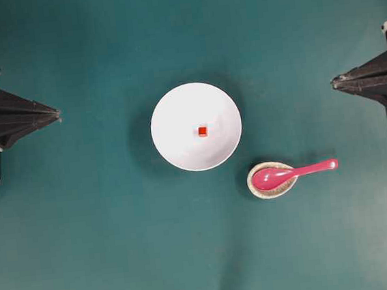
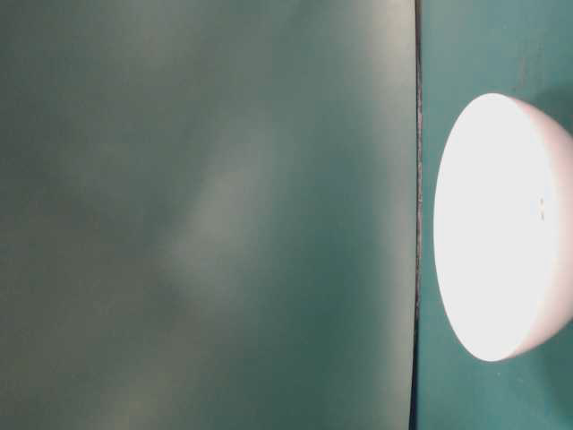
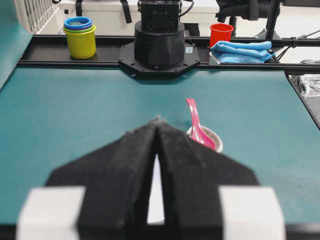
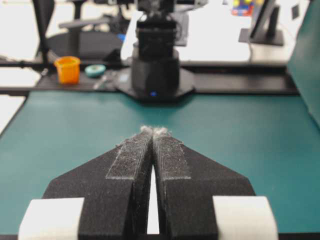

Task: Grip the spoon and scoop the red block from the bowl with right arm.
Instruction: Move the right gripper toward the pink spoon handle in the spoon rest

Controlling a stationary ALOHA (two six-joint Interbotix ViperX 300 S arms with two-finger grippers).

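- Your right gripper sits at the right edge of the table, a little above mid-height in the overhead view, tip pointing in toward the centre; jaws pressed together, nothing between them
- From the right wrist view the right gripper's fingertips meet at a fuzzy point over bare teal cloth; a white sliver of the bowl shows through the slit between the fingers, but no spoon
- Your left gripper mirrors it at the left edge of the table, also closed to a point and empty
- From the left wrist view the left gripper points across the table; a sliver of white shows through the slit between the fingers
- The bowl stands at the middle of the table, upright, well apart from both grippers
- The red block lies on the bowl's floor, near its centre, touching nothing else
- The spoon is toward the lower right of the table, just beside the bowl on its lower-right side but not touching it
- Its scoop rests inside a small speckled dish; the handle sticks out over the dish rim toward the right edge of the table
- The spoon lies below and inward of your right gripper, clearly apart from it
- In the left wrist view the spoon shows right of the fingers, handle raised and pointing toward the far edge
- Table-level view: only the bowl, glaring white, against the table; the block is not visible there
- Past the far edge in the left wrist view: stacked cups, a red cup, a folded blue cloth
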